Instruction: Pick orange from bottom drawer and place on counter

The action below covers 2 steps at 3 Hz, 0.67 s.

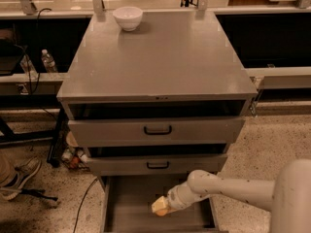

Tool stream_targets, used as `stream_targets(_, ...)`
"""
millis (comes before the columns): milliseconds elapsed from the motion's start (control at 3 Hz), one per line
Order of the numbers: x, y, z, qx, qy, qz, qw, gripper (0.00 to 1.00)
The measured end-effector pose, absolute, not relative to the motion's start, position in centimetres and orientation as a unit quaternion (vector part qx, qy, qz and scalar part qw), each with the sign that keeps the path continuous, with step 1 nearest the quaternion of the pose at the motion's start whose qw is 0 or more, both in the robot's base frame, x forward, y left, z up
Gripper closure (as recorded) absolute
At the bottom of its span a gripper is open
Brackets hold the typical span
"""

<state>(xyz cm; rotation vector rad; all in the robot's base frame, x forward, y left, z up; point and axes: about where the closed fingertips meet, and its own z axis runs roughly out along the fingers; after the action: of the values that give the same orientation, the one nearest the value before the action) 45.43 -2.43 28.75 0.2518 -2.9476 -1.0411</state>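
Observation:
The bottom drawer [131,198] is pulled open below two shallower drawers with black handles. My gripper [161,208] reaches into it from the right, over its grey floor. An orange [162,211] shows at the gripper's tip, mostly covered by it. The counter [155,57] is the wide grey top of the cabinet, above and behind the gripper.
A white bowl [128,17] stands at the counter's back left. My white arm [243,191] crosses the drawer's right side. Water bottles [48,61] sit on a shelf at the left. A shoe [17,178] and cables lie on the floor at the left.

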Motion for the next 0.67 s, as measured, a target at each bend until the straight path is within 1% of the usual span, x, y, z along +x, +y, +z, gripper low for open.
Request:
stream_targets(333, 44.48, -5.48, 28.84, 0.092, -0.938, -0.333, -0.012, 1.00)
stream_targets(667, 44.62, -5.01, 29.14, 0.096, -0.938, -0.333, -0.015, 1.00)
